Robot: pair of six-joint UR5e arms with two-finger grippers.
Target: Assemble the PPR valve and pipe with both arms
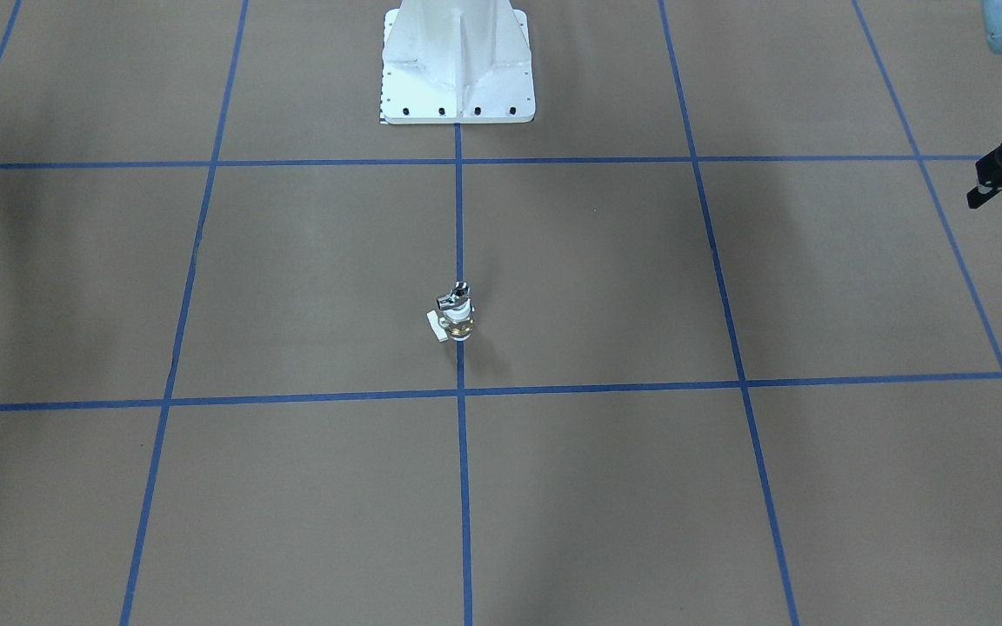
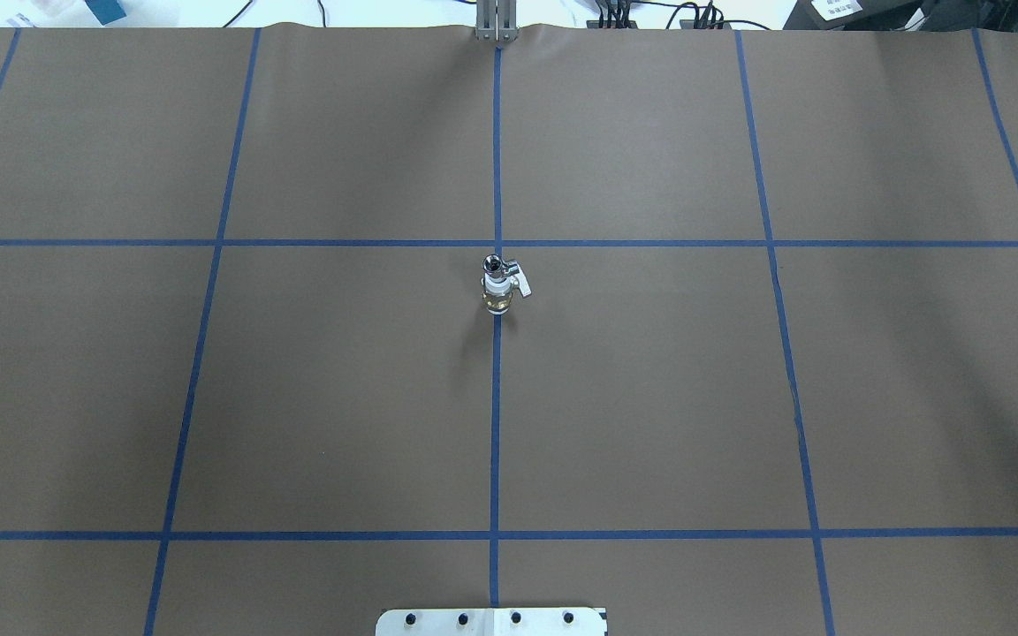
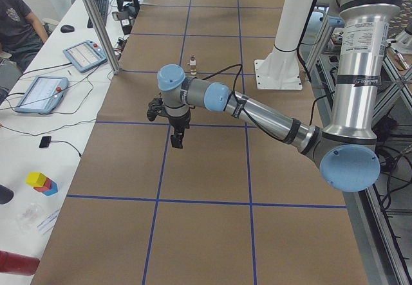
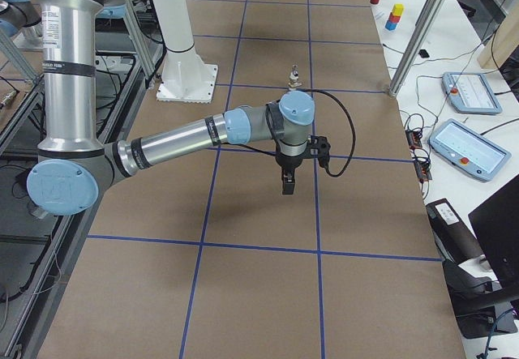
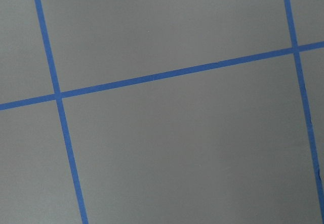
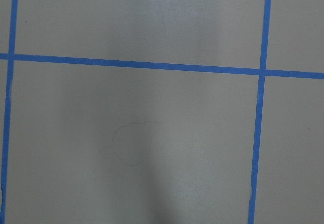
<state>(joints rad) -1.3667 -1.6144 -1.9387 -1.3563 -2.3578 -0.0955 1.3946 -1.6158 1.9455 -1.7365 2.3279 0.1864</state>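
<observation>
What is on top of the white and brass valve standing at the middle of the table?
The silvery pipe sits on top of the PPR valve, joined to its white upper end. How deep it goes inside is hidden by the valve body.

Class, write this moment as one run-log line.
parts: silvery metal pipe stub atop white-and-brass PPR valve, upright on blue centre tape | left gripper: away, holding neither | right gripper: away, holding neither

Left gripper [image 3: 176, 142], right gripper [image 4: 287, 185]: both downward, aloft (apparently empty).
</observation>
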